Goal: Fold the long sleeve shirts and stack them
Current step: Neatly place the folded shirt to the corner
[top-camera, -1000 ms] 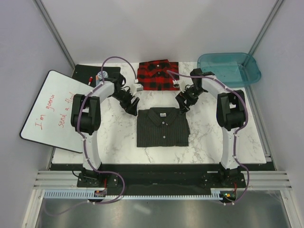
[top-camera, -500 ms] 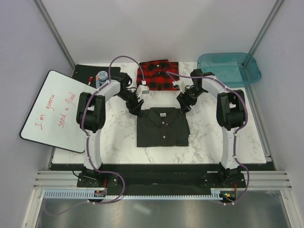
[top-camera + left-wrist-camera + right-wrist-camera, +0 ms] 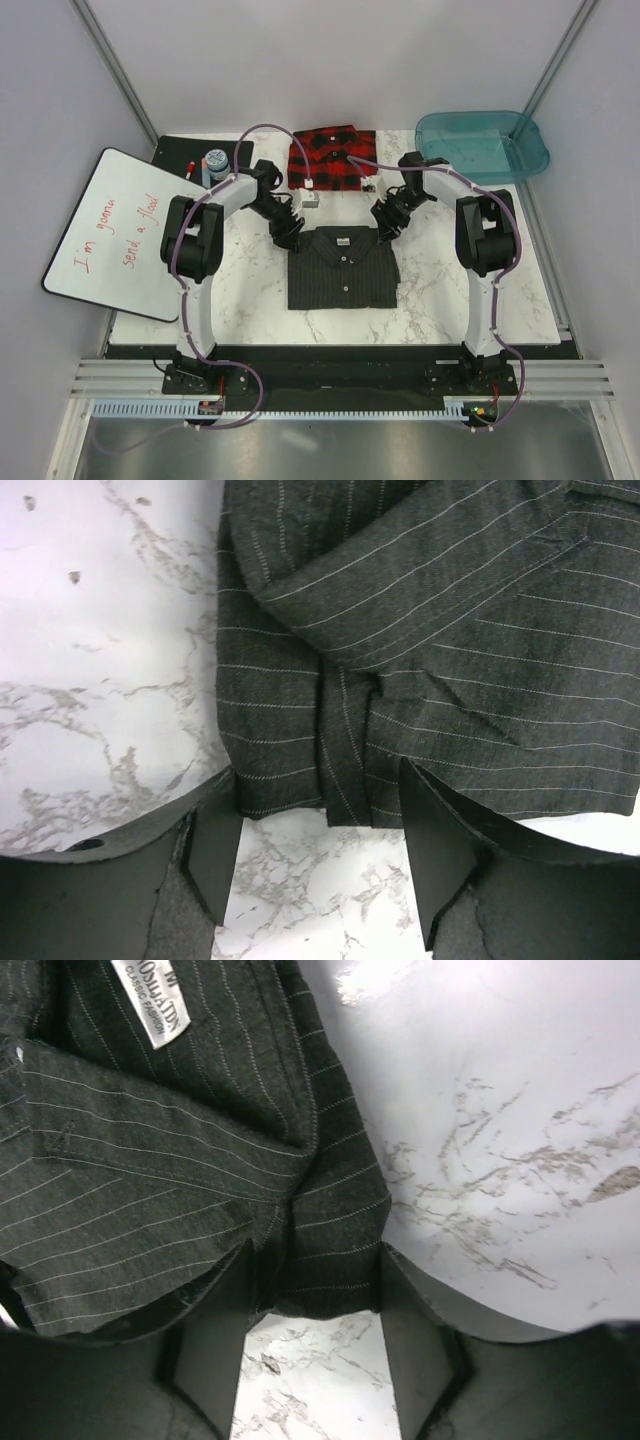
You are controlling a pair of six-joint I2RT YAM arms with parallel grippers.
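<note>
The dark pinstriped shirt point(image 3: 343, 267) lies folded at the table's middle, collar toward the back. The red-and-black plaid shirt point(image 3: 332, 158) lies folded behind it. My left gripper point(image 3: 288, 233) is open at the pinstriped shirt's top left corner; in the left wrist view its fingers point(image 3: 215, 840) straddle the cloth's edge point(image 3: 330, 770). My right gripper point(image 3: 384, 227) is open at the top right corner; in the right wrist view its fingers point(image 3: 415, 1350) straddle the shoulder edge point(image 3: 330, 1250). Neither is closed on the cloth.
A teal plastic tub point(image 3: 482, 144) stands at the back right. A whiteboard point(image 3: 110, 230) with red writing leans off the left edge. A black mat with a small jar point(image 3: 215, 160) and a marker lies at the back left. Marble tabletop point(image 3: 440, 290) surrounds the shirts.
My left gripper has moved right and forward to the pinstriped shirt's top left corner. My right gripper has shifted slightly toward the top right corner.
</note>
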